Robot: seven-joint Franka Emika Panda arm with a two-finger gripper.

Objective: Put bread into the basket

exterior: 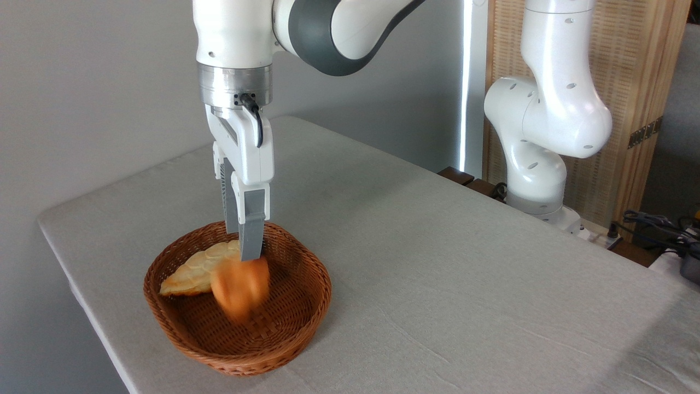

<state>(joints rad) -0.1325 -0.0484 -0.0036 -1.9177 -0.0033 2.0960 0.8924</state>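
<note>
Clearly blurred, the bread (239,291) shows as a small round orange-golden bun, its outline smeared so that its top surface cannot be made out. It sits inside the basket (298,317), a shallow brown woven wicker bowl near the left front corner of the grey-covered table (437,262), though whether the bun rests on the weave or hangs just above it cannot be told. Two pieces of bread are in the basket: this bun and one longer, paler braided loaf (191,271) lying against the left wall, touching or just behind the bun. One basket and one arm are in view. The white arm (547,120) rises from its base at the table's right edge, bends across the top, and comes straight down over the basket with its wrist vertical. The gripper (246,249) points downward, its grey fingers (252,230) just above the bun's upper edge; seen nearly side-on, their spacing cannot be told.
</note>
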